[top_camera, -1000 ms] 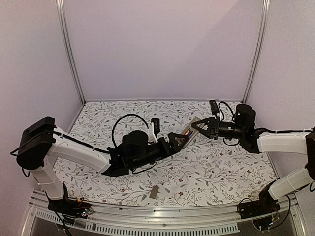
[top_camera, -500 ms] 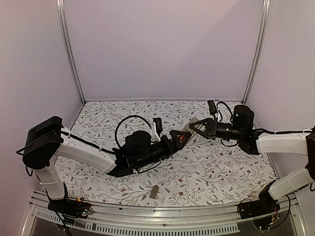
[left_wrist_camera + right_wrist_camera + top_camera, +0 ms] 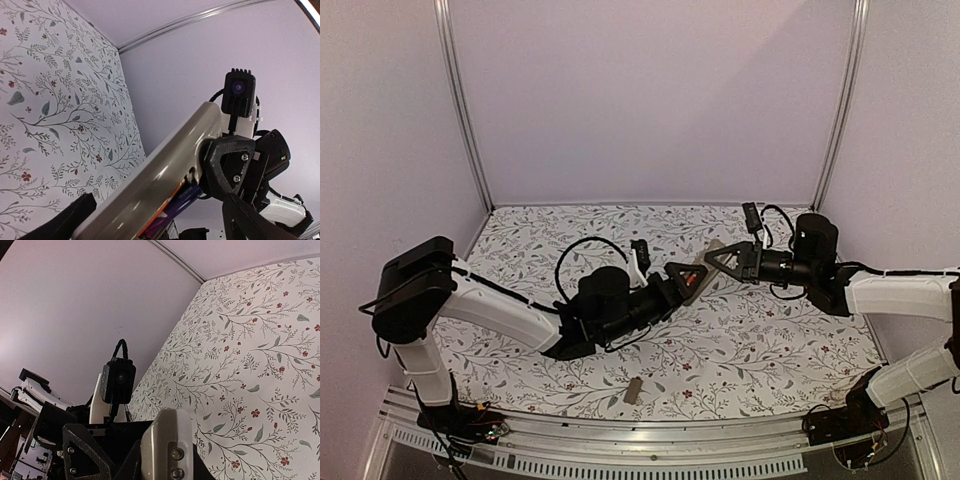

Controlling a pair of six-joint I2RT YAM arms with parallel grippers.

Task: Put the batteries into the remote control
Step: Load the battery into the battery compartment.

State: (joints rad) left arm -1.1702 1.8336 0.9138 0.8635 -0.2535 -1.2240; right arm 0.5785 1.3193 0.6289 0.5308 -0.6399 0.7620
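Right jaws clamp the remote control (image 3: 165, 170), left jaws open; battery (image 3: 175, 204) print illegible.

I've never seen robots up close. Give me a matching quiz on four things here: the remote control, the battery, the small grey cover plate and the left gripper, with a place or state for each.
1. remote control
2. battery
3. cover plate
4. left gripper

A. lying on the table, near its front edge
B. jaws wide open
C. clamped at one end by the right gripper
D. orange, tucked into a recess

Pairs: 1-C; 2-D; 3-A; 4-B
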